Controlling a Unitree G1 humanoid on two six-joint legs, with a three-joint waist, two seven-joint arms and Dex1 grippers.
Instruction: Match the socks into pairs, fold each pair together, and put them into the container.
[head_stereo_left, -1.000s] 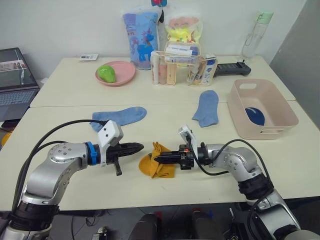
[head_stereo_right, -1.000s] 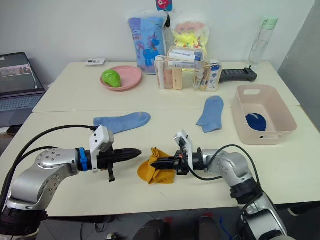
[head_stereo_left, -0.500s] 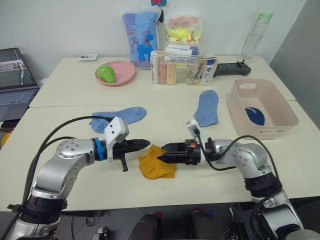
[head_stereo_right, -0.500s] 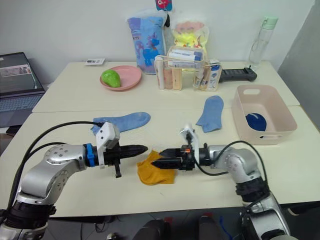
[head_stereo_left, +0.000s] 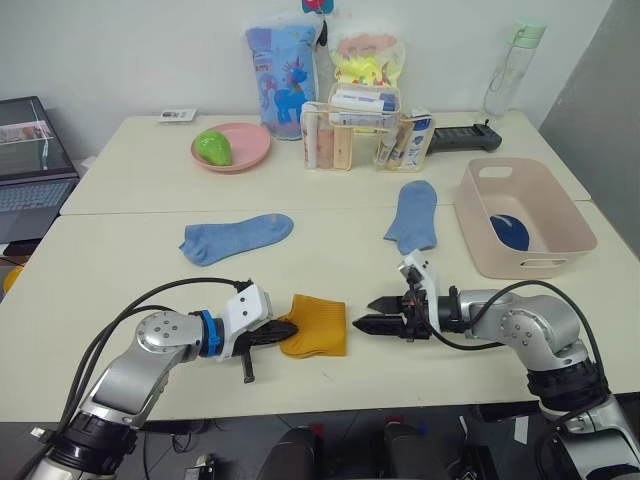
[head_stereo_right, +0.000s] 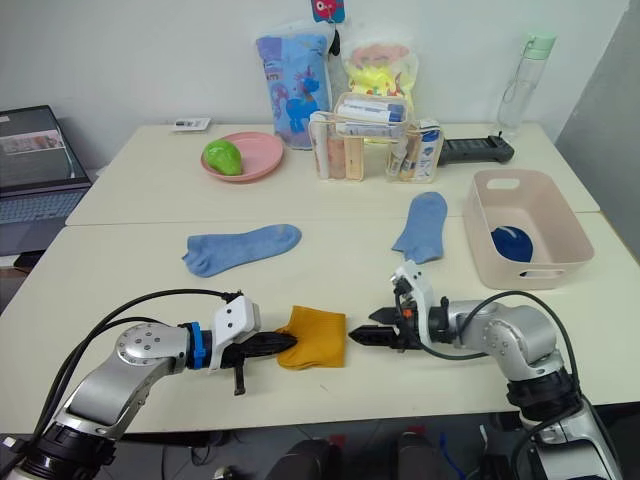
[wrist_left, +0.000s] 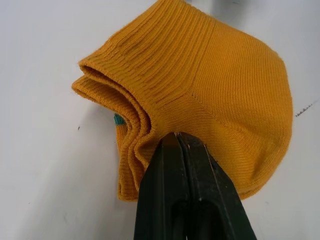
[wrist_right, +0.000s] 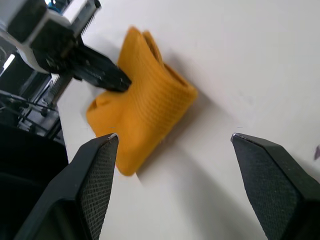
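A folded mustard yellow pair (head_stereo_left: 316, 325) of socks lies flat near the table's front edge. My left gripper (head_stereo_left: 288, 333) is shut, its tips (wrist_left: 177, 145) pressed against the pair's left edge. Just right of the pair, apart from it, my right gripper (head_stereo_left: 376, 314) is open with nothing between its fingers (wrist_right: 95, 175). Two light blue socks lie separately: one (head_stereo_left: 237, 238) at centre left, one (head_stereo_left: 413, 213) at centre right. The pale pink container (head_stereo_left: 500, 267) stands at the right with a dark navy sock (head_stereo_left: 510, 232) inside.
At the back stand a pink plate (head_stereo_left: 243, 150) with a green object, a clear organizer box (head_stereo_left: 365, 135) of packets, two bags, a bottle (head_stereo_left: 510, 70) and a black remote (head_stereo_left: 460, 137). A laptop (head_stereo_left: 30, 160) sits off the table's left side.
My right gripper opened, let go of the yellow pair and drew back to the right. My left gripper moved in against the pair's left edge. The pair now lies flat and folded.
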